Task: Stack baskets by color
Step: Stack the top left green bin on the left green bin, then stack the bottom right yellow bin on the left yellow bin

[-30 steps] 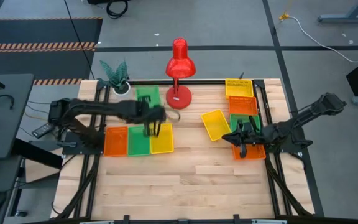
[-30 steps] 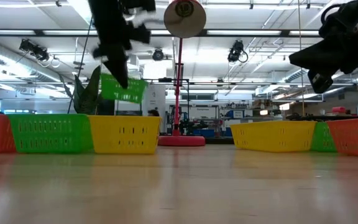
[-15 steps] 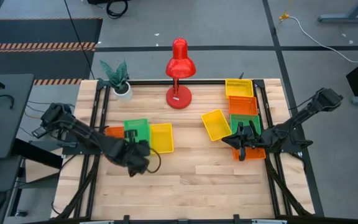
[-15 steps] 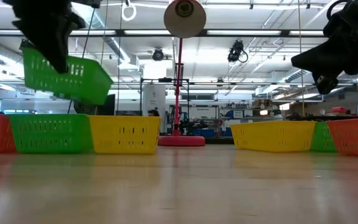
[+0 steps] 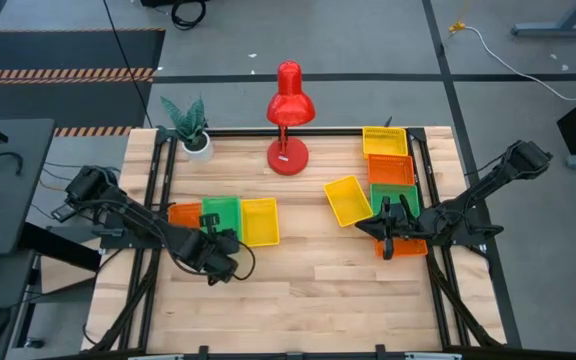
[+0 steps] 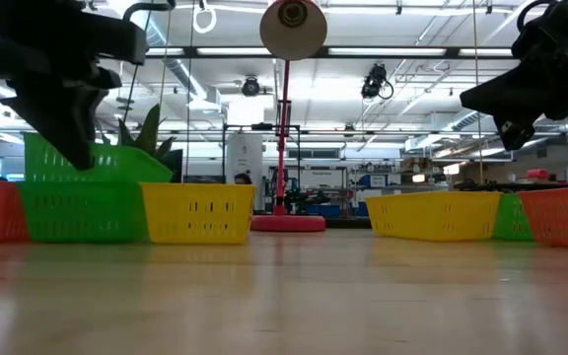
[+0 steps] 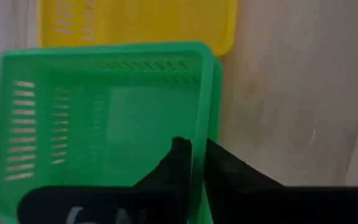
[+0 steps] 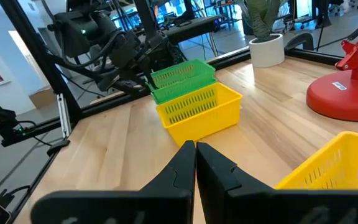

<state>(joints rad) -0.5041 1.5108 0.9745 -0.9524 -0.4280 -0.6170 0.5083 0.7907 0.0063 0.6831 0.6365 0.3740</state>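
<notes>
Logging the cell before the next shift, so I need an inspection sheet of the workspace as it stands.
Surface: wooden table, front half bare.
Job's things: green basket is on top of a second green one, between an orange basket and a yellow basket. On the right, a loose yellow basket lies askew beside a column of yellow, orange and green baskets.
Clutter: red desk lamp; potted plant.
Hands: left hand straddles the green basket's rim; right hand shut, empty, above the right-side baskets.
Cables: white cable on the floor.
Surroundings: grey floor, striped mat; nobody clearly seen.
</notes>
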